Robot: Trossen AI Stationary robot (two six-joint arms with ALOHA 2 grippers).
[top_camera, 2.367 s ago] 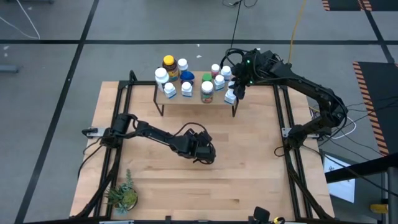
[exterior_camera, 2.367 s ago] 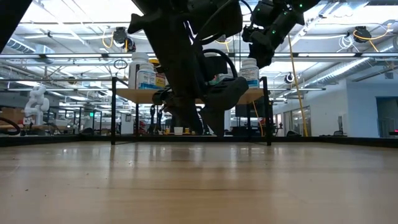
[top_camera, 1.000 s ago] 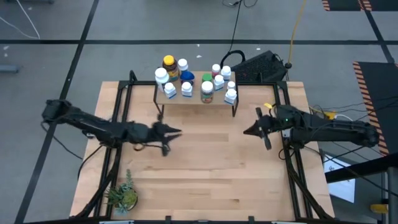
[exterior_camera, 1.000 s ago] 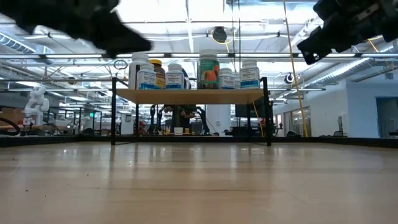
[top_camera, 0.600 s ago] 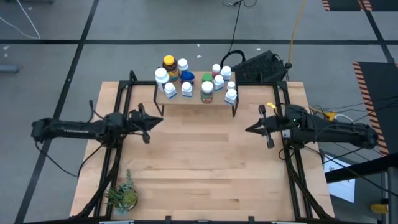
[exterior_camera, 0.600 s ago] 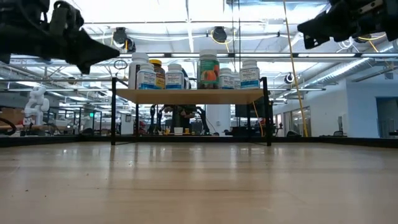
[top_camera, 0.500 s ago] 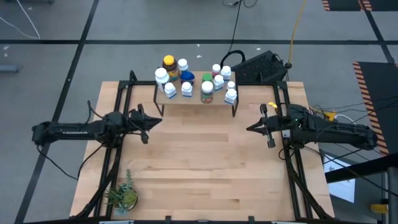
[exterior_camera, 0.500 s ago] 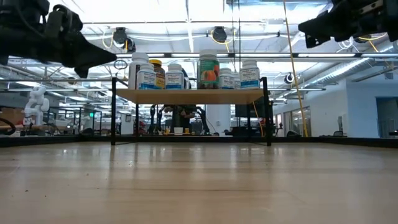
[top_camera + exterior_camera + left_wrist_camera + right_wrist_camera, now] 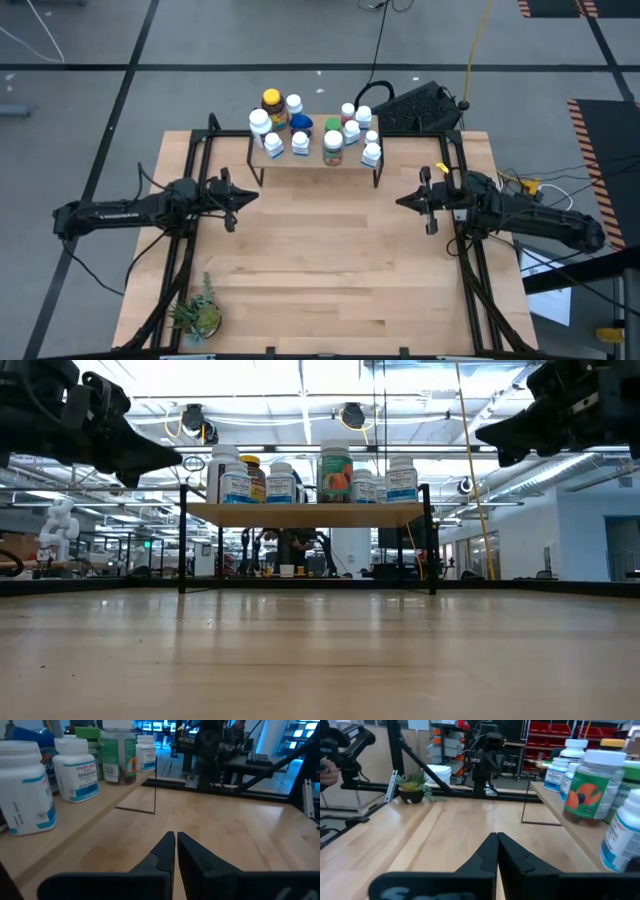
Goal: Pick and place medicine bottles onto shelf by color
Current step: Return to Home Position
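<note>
High view gives us both arms stretched nearly level at the two sides of the tabletop (image 9: 330, 262). The left claw (image 9: 232, 194) and the right claw (image 9: 424, 202) point inward at each other, well apart, with bare wood between them. Each wrist view shows its two dark fingers pressed together with nothing between them, so we take both claws as clenched and empty.

The step in hand is the return to home, and we judge that little of it is left. We would fold each arm back along its own side and carry the claws above the wood, at the height the low view shows. We would also hold them on the near side of the shelf (image 9: 312, 158), because its thin black legs and the outer bottles seem close to each wrist. A slow move is better, since one touch on a leg can shake the whole row.

The medicine bottles (image 9: 318, 128) all stand upright on the shelf, at the far edge of the tabletop between the two arms, and we see none on the wood. Most are white with blue labels. An amber bottle (image 9: 271, 104) with a yellow cap stands toward the left end, a blue bottle (image 9: 301, 125) near the middle, and a bigger bottle (image 9: 333, 148) with an orange and green label just beside it. They stand crowded, and whether they touch we cannot tell.
</note>
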